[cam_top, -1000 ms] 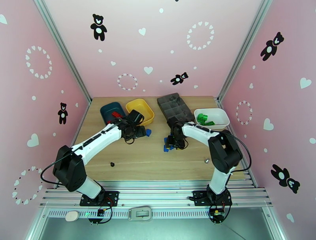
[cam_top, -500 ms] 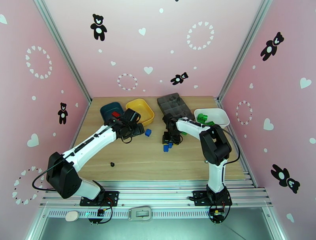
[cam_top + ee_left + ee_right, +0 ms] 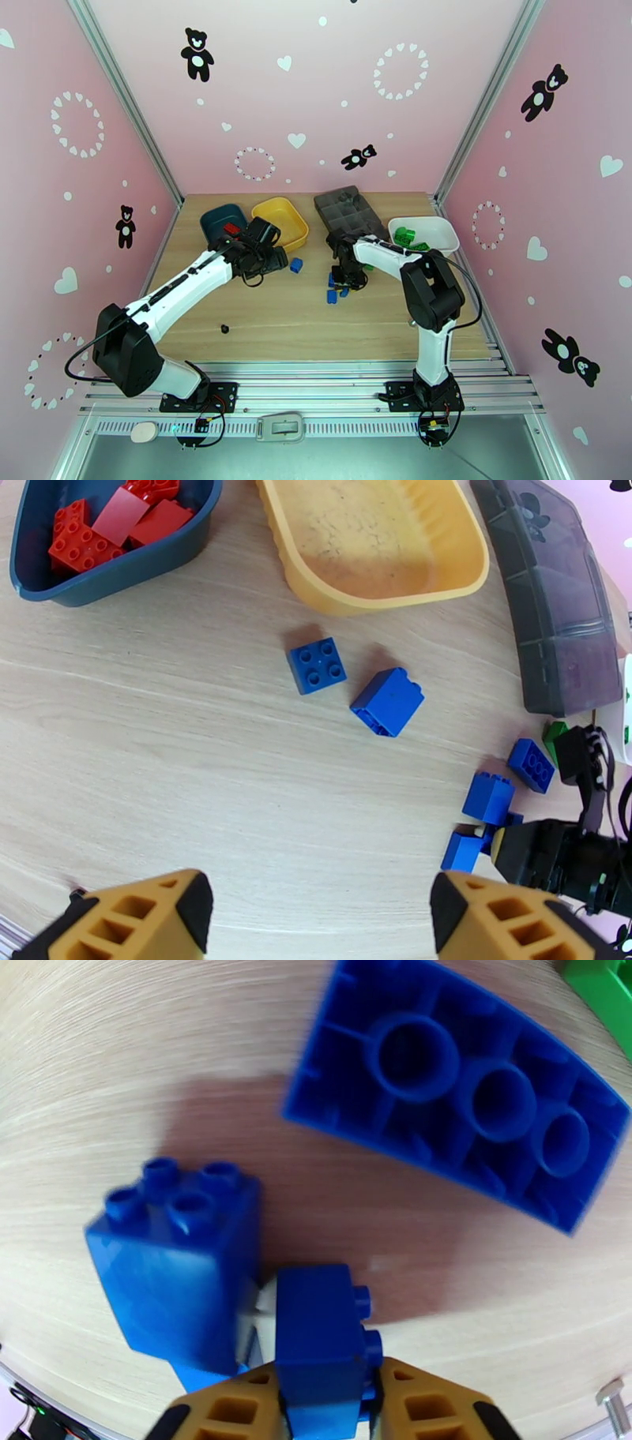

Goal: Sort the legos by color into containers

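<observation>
Right wrist view: a small blue lego (image 3: 320,1331) is pinched tight in the right pincer (image 3: 324,1393), low over the desk (image 3: 95,1078) near its middle. It looks light, hard and slippery, so the smooth sides are the best place to hold. The left pincer (image 3: 316,914) is wide open and holds nothing, near the yellow tray (image 3: 474,567).

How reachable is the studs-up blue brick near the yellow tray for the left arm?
Probably yes: the left gripper is open, and only bare table lies between it and the blue brick.
</observation>
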You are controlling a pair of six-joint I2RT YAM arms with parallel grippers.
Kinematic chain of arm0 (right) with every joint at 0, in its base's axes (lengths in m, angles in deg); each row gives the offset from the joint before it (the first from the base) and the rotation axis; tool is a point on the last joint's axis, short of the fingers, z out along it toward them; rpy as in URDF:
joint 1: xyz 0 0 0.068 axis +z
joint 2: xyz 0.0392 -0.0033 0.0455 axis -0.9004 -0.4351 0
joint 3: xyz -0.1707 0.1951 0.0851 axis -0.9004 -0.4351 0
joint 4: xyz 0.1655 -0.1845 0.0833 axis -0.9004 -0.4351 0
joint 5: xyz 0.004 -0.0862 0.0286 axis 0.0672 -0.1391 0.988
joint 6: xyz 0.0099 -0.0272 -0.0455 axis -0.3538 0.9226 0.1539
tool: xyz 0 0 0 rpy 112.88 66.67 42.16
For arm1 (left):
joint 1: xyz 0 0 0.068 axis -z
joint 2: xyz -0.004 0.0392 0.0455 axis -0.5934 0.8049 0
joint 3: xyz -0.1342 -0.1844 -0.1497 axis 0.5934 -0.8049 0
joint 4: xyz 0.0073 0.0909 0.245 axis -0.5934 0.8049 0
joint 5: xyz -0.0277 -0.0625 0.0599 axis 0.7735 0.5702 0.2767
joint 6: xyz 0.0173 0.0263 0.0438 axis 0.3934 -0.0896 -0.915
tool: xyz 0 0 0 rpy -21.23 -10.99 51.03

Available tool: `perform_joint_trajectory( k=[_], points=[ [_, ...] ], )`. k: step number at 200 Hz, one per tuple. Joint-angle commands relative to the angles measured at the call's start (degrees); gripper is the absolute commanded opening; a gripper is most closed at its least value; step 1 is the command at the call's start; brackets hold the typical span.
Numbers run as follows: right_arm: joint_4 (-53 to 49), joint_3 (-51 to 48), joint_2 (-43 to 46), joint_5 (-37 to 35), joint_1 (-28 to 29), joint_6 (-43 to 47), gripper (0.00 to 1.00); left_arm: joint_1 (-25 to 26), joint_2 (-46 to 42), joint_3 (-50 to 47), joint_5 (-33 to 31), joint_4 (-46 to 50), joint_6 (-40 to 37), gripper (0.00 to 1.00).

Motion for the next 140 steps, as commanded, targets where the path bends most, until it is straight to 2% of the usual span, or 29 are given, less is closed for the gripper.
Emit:
perform_joint_trajectory(
  k=[1, 40, 70, 100, 140],
  points=[
    [-2.2, -0.4, 4.4, -1.7, 0.3, -0.7, 0.16, -1.1, 1.4, -0.7, 3.0, -1.6, 0.1, 0.78],
    [-3.0, 1.8, 7.8, -0.7, 0.3, -2.1, 0.15, -5.4, 3.6, -1.3, 12.5, -6.4, 2.1, 0.80],
    [1.7, 6.1, 6.3, 6.2, 0.4, -3.5, 0.14, -9.3, 6.8, 0.0, 21.0, -11.7, 4.9, 0.82],
    [8.4, 13.7, 0.4, 14.2, 0.5, -6.1, 0.14, -13.8, 9.4, 0.2, 27.7, -18.5, 10.0, 0.83],
    [11.0, 31.6, -12.4, 19.8, 0.8, -9.3, 0.13, -18.1, 11.5, 2.9, 29.7, -19.4, 12.4, 0.83]
  ],
)
